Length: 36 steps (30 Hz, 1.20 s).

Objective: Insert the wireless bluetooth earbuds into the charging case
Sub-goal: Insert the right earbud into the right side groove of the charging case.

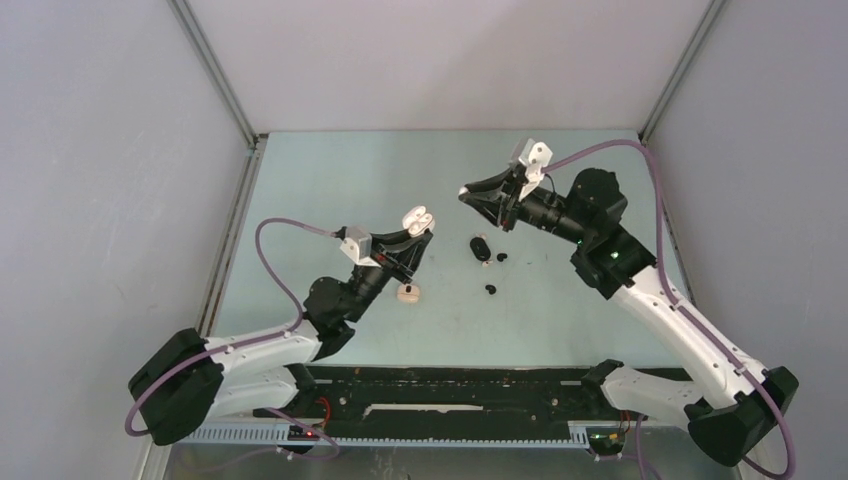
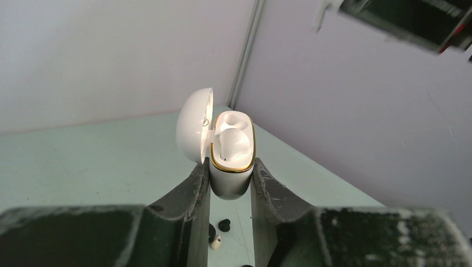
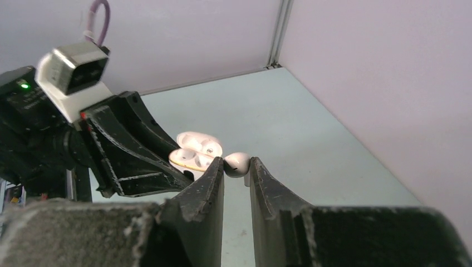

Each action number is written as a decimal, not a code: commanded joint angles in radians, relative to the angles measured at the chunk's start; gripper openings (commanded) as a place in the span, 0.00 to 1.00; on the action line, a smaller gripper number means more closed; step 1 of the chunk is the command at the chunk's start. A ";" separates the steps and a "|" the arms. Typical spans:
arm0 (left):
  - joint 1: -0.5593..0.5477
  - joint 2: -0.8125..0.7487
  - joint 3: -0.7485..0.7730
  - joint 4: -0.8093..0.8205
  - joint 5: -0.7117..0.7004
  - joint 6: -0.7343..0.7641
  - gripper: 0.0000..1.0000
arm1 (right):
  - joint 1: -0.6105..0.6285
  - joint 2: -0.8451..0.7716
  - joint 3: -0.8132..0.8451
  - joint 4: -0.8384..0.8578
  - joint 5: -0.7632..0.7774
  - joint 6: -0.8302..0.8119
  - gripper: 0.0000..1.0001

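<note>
My left gripper (image 2: 230, 169) is shut on a white charging case (image 2: 232, 158) with a gold rim and holds it upright above the table, lid open to the left. A white shape, maybe a bud, fills its nearer socket. The far socket looks empty. In the top view the case (image 1: 418, 217) sits at the tips of the left gripper (image 1: 414, 232). My right gripper (image 3: 237, 165) is shut on a white earbud (image 3: 236, 162), a little right of the open case (image 3: 195, 153). In the top view the right gripper (image 1: 467, 192) hangs right of the case.
A black case (image 1: 481, 247) lies mid-table with a black earbud (image 1: 501, 257) beside it and another black earbud (image 1: 490, 289) nearer. A white earbud (image 2: 216, 242) lies on the table next to the black case. A round white-and-tan object (image 1: 408, 293) lies under the left gripper. Walls enclose the table.
</note>
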 commanded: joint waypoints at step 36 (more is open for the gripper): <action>-0.106 -0.100 0.086 -0.144 -0.008 0.202 0.00 | 0.189 -0.006 -0.196 0.250 0.169 0.143 0.00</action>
